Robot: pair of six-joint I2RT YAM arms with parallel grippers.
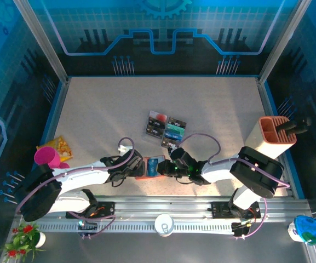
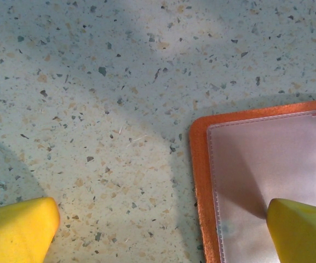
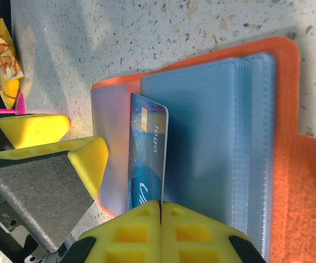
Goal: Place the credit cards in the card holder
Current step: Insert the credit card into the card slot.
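One blue card [image 3: 147, 164] is up on edge in the open card holder [image 3: 212, 137], standing between the clear pocket on one leaf and the stack of grey-blue pockets on the other. How deep it sits in a slot, I can't tell.

Right gripper [image 3: 160, 219] is clenched tight, its fingertips pressed together right at the card's near end. Pinching or just nudging? Too close to call.

Left gripper [image 2: 158, 230] is spread wide and grasping nothing: one yellow fingertip [image 2: 303, 230] is planted on the holder's clear pocket, the other is out over bare table [image 2: 92, 109].

From above, the holder [image 1: 147, 167] lies near the front edge, between the two grippers. The rest of the credit cards [image 1: 167, 129] lie in a tight block further up the table, apart from it.

Off to the right stands a tall box [image 1: 270, 143], beige with an orange top, with something dark poking out of its right compartment.
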